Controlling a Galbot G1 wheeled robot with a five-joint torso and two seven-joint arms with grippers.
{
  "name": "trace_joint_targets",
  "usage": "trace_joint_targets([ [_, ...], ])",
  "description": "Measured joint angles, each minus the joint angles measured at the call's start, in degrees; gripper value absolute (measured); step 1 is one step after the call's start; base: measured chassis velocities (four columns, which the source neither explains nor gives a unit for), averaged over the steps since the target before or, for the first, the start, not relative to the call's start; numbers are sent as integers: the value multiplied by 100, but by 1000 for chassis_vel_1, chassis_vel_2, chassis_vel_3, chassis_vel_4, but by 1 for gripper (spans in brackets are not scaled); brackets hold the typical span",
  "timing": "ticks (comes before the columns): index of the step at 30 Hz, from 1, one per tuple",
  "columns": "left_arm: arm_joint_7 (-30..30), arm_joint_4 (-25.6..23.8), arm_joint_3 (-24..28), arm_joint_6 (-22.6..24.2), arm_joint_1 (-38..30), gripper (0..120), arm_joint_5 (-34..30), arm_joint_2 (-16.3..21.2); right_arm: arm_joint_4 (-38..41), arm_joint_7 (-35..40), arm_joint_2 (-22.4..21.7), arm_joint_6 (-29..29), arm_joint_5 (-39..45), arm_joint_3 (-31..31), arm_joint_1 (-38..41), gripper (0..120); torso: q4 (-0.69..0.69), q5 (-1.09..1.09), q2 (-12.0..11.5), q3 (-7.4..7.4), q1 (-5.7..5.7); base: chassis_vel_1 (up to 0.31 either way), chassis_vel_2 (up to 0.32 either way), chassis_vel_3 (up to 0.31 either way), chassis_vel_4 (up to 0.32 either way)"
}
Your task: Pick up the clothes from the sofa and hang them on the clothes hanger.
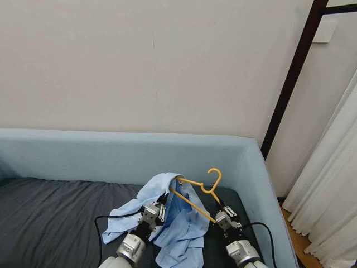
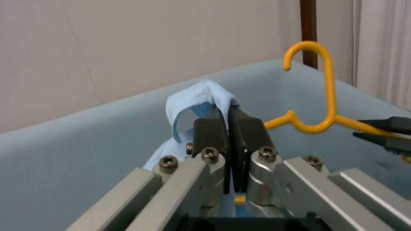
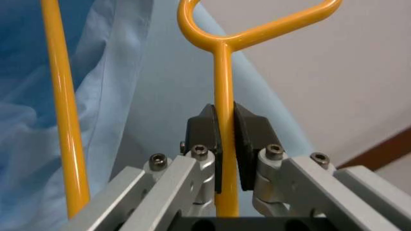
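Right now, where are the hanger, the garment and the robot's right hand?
hanger (image 3: pixel 223 86): right wrist view, on its straight rod.
garment (image 1: pixel 181 226): head view, on its draped middle.
right hand (image 3: pixel 226 118): right wrist view, between its fingertips.

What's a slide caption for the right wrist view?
Right tool clamps the yellow hanger beside the blue shirt.

The right gripper (image 3: pixel 224 132) clamped on the orange hanger (image 3: pixel 223 72).
Its black pads (image 3: pixel 202 130) pinch a straight bar just below the hanger's curved bend. A second orange bar runs alongside, against the light blue garment (image 3: pixel 109 86). A pale wall (image 3: pixel 359 72) lies behind.
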Motion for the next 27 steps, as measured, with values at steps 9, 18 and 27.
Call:
trace_joint_targets([
  [9,65,110,201,-40,-13,0,77,13,-650,-339,141,1069,-1446,276,273,5,1,-2,0,0,0,0,0,0,0],
  [18,334,304,464,-309,115,0,270,-148,-729,-319,360,1504,-1186,115,490,5,2,-1,0,0,0,0,0,0,0],
  [27,475,509,502,-525,268,0,632,-274,-851,-100,545,1418,-341,15,673,5,1,-1,0,0,0,0,0,0,0],
])
